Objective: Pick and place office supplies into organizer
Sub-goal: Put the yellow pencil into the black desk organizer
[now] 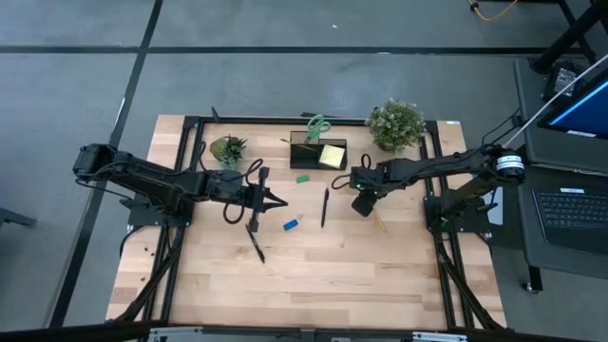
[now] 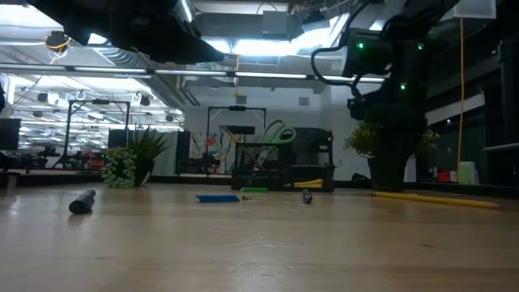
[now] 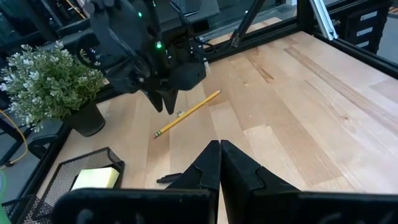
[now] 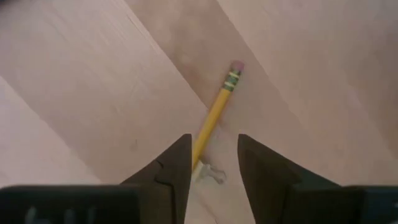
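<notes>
Right wrist view puts you directly over the pencil [image 4: 217, 112], your right gripper [image 4: 212, 155] parted and empty, one finger on each side of the yellow shaft. So the step in hand looks like the pencil pick: you need to drop straight down, square the fingers across the shaft and close. A small silvery clip-like bit [image 4: 209, 175] lies just beside the pencil between the fingers; mind you don't pinch it too.

High view shows the organizer [image 1: 318, 153] near the worktop's far edge, between the two plants, sticky pad [image 1: 332, 156] and scissors [image 1: 317, 123] already in it. A pen [image 1: 324, 205] lies between you and it, so carry high. The bushy plant [image 1: 396, 123] stands near your route. Your left gripper [image 1: 274, 201] waits mid-worktop, fingers clenched on nothing, beside another pen [image 1: 256, 242] and the blue eraser [image 1: 291, 225].
</notes>
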